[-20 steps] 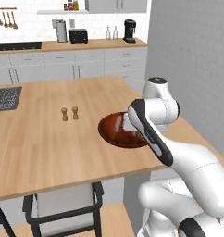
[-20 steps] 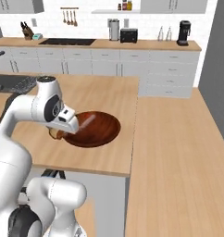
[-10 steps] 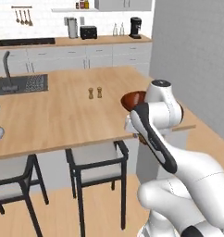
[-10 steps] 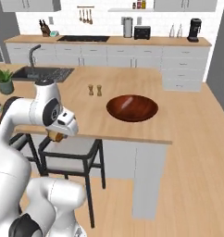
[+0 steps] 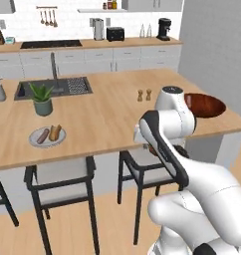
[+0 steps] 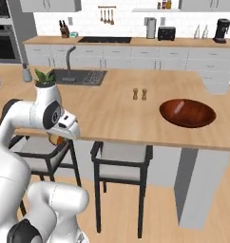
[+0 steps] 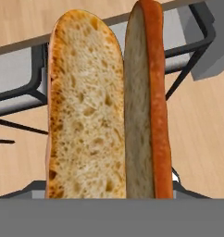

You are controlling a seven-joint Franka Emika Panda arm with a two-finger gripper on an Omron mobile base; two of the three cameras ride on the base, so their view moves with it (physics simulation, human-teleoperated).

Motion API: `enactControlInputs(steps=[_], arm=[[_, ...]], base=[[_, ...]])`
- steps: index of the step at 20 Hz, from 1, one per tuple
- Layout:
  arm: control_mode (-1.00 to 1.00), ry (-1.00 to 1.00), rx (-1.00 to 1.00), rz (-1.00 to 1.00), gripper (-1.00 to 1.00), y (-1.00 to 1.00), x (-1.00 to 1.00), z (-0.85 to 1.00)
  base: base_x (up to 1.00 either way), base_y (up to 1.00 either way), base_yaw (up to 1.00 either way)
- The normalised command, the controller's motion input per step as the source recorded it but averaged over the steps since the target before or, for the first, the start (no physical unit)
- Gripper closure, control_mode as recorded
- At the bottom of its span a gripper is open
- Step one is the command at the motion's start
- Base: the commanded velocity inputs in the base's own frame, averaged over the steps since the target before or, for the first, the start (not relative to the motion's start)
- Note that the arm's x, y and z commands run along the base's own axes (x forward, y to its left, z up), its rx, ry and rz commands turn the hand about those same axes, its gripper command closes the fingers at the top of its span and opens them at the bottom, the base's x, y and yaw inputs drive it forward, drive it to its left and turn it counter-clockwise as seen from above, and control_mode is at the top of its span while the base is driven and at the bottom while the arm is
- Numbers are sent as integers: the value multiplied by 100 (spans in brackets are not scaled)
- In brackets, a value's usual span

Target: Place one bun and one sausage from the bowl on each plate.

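I had the gripper (image 6: 56, 139) hanging off the front edge of the island counter (image 5: 107, 117), over the stools (image 6: 120, 161), with the split bun (image 7: 109, 106) standing lengthwise between the jaws. In the hand view the bun ran straight up from the fingertips, its crumb face on one side and the browned crust on the other, and it hid most of the fingers themselves. The jaws stood fairly wide, closed on the bun.

The bowl (image 6: 187, 112) sat on the counter well away from the jaws, far off toward the arm's right, at the corner of the island. It looked dark and glossy inside; nothing lay in it. Two small shakers (image 6: 139, 93) stood together between the bowl and the sink (image 5: 55, 88).

A plate (image 5: 47, 136) lay near the counter's front edge, well apart from the jaws on the arm's left, with a sausage (image 5: 43, 136) and a second bun (image 5: 55, 132) side by side on it. A potted plant (image 5: 42, 98) stood just behind that plate.
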Motion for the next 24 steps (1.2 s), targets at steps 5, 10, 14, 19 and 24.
enactControlInputs(steps=[5, 10, 14, 19, 24], arm=[[100, 0, 0, 0, 100, 0, 0, 0], [100, 0, 0, 0, 100, 0, 0, 0], [100, 0, 0, 0, 100, 0, 0, 0], [100, 0, 0, 0, 100, 0, 0, 0], [100, 0, 0, 0, 100, 0, 0, 0]], base=[[18, 100, 0], [32, 100, 0], [53, 100, 0], [41, 100, 0], [6, 100, 0]])
